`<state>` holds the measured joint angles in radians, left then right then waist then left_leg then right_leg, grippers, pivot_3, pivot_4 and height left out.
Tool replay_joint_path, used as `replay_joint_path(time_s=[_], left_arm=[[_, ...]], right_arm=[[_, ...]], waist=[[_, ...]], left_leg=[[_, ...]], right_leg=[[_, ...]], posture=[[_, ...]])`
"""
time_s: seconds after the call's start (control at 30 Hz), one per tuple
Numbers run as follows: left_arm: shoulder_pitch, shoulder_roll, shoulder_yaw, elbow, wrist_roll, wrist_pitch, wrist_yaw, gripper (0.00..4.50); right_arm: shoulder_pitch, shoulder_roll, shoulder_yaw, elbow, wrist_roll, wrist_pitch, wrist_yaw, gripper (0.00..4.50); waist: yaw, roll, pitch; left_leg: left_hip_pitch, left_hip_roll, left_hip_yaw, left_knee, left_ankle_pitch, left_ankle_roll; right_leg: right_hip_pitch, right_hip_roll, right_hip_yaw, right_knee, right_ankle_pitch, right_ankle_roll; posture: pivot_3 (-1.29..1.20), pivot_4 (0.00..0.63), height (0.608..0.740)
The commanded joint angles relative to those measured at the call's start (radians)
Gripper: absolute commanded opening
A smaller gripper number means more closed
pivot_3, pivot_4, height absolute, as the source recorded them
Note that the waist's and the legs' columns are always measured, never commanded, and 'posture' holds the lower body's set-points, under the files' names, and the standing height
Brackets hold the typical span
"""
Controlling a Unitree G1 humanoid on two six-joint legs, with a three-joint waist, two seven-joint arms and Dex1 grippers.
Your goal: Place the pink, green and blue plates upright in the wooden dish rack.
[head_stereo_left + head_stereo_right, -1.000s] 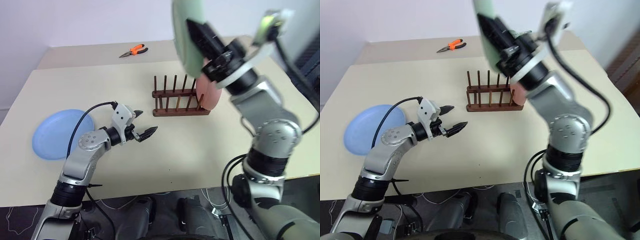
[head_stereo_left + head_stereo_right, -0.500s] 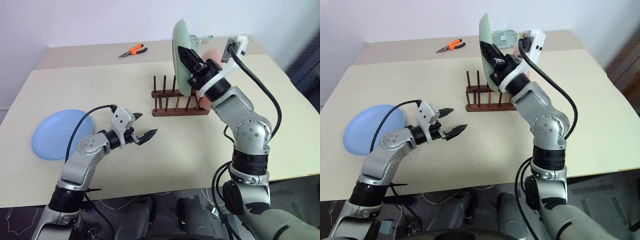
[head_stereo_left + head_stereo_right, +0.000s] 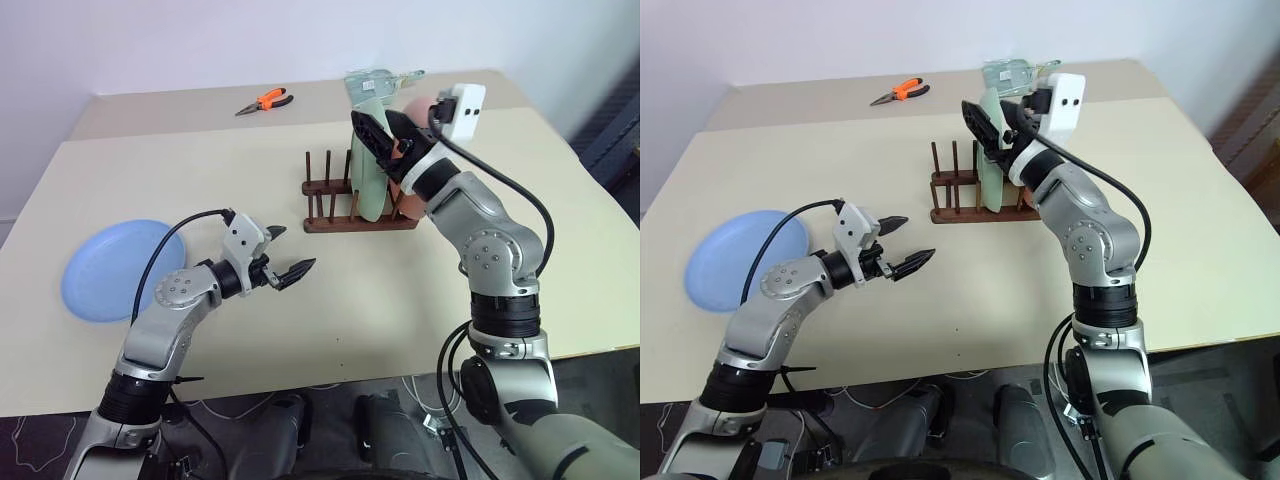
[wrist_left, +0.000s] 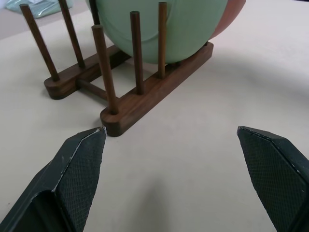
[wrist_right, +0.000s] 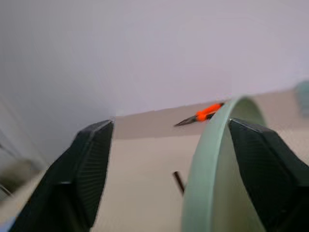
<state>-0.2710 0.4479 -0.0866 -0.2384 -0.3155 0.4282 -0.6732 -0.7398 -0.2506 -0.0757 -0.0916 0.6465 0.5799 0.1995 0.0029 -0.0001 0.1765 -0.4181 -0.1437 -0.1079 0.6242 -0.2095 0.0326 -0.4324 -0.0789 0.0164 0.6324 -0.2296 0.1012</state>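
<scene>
Left eye view has the green plate (image 3: 368, 170) standing on edge in the wooden dish rack (image 3: 345, 212), just beside the pink plate (image 3: 412, 150) that already stands behind it at the rack's three o'clock end, while the blue plate (image 3: 118, 268) lies flat on the table (image 3: 400, 300) well apart, out at nine o'clock. The likeliest trouble, as I judge it, is at the rack: the right gripper (image 3: 385, 135) has its two black fingers spread on either side of the green plate's upper rim, one finger appearing close against the plate in the right wrist view, so a sideways drag on the way out could tip the plate off its pegs or knock it into the pink one. The rack is narrow and light-looking, so a snagged finger might shove the whole thing along the table. Whether the plate sits fully between pegs I cannot tell from the head views; the left wrist view suggests it rests between the rails. The left gripper (image 3: 280, 255) hovers over bare table at about seven o'clock from the rack, fingers wide apart, holding and touching nothing, with the blue plate not yet picked up.
</scene>
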Motion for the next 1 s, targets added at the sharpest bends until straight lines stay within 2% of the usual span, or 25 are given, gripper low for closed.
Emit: replay_joint_path(time_s=[0.03,0.1,0.17,0.27,0.37,0.47,0.6,0.67,0.87,1.0], left_arm=[[-0.012,-0.006,0.013,-0.020,-0.017,0.012,0.002,4.50],[-0.008,-0.009,0.027,-0.025,-0.027,0.018,0.005,4.50],[-0.006,-0.015,0.056,-0.026,-0.029,0.012,0.028,4.50],[-0.012,-0.039,0.138,-0.012,-0.027,-0.006,0.114,4.50],[-0.053,-0.069,0.316,0.049,0.050,-0.040,0.375,4.50],[-0.078,-0.045,0.493,0.097,0.165,0.058,0.670,4.50],[-0.076,-0.059,0.659,0.066,0.180,0.214,0.851,4.50],[-0.066,-0.094,0.751,0.014,0.146,0.280,0.907,4.50],[-0.013,-0.314,1.010,-0.188,-0.074,0.532,0.992,4.50],[0.023,-0.434,1.107,-0.302,-0.171,0.602,1.049,4.50]], right_arm=[[-0.051,-0.047,0.058,-0.029,-0.125,-0.083,0.057,3.93],[-0.066,-0.087,0.089,-0.022,-0.197,-0.130,0.100,3.93],[-0.083,-0.119,0.106,-0.014,-0.258,-0.184,0.134,4.48],[-0.113,-0.156,0.120,-0.005,-0.344,-0.276,0.171,4.48],[-0.125,-0.233,0.225,-0.051,-0.471,-0.409,0.303,4.48],[-0.076,-0.263,0.326,-0.115,-0.503,-0.460,0.440,4.48],[-0.029,-0.235,0.365,-0.104,-0.539,-0.489,0.469,4.48],[-0.016,-0.211,0.383,-0.085,-0.553,-0.502,0.480,4.48],[0.011,-0.175,0.393,-0.038,-0.577,-0.551,0.516,4.48],[0.016,-0.166,0.388,-0.016,-0.586,-0.567,0.533,4.48]], waist=[[-0.001,0.000,0.000],[0.000,0.000,0.000],[0.001,0.000,0.000],[0.002,0.000,0.000],[0.003,0.000,0.000],[-0.011,-0.002,0.000],[-0.013,-0.003,0.000],[-0.008,-0.003,0.001],[0.010,-0.008,-0.002],[0.010,-0.012,-0.002]], left_leg=[[0.000,0.000,0.000,0.000,0.000,0.000],[0.000,0.000,0.000,0.000,0.000,0.000],[0.000,0.000,0.000,0.000,0.000,0.000],[0.000,0.000,0.000,0.000,0.000,0.000],[0.000,0.000,0.000,0.000,0.000,-0.001],[0.000,0.001,0.000,0.000,0.001,-0.001],[0.000,0.000,0.000,-0.001,0.002,-0.004],[0.000,0.000,0.000,0.001,0.003,-0.005],[0.000,0.000,-0.001,0.005,0.000,-0.004],[0.000,0.000,-0.002,0.006,0.000,-0.004]], right_leg=[[0.000,0.000,0.000,0.000,0.000,0.000],[0.000,0.000,0.000,0.000,0.000,0.000],[0.000,0.000,0.000,0.000,0.000,0.000],[0.000,0.000,0.000,0.000,0.000,0.000],[0.000,0.000,0.000,0.000,0.000,0.000],[0.000,0.001,0.000,0.000,0.000,0.000],[0.000,0.000,-0.001,0.000,0.000,0.000],[0.001,0.000,-0.001,0.000,0.000,0.001],[0.001,0.001,-0.003,0.000,0.001,0.002],[0.002,0.001,-0.004,0.000,0.001,0.002]], posture=[[0.00,0.150,0.727],[0.00,0.150,0.727],[0.00,0.150,0.727],[0.00,0.150,0.727],[0.00,0.150,0.727],[0.00,0.150,0.727],[0.00,0.150,0.727],[0.00,0.150,0.727],[0.00,0.150,0.727],[0.00,0.150,0.727]])
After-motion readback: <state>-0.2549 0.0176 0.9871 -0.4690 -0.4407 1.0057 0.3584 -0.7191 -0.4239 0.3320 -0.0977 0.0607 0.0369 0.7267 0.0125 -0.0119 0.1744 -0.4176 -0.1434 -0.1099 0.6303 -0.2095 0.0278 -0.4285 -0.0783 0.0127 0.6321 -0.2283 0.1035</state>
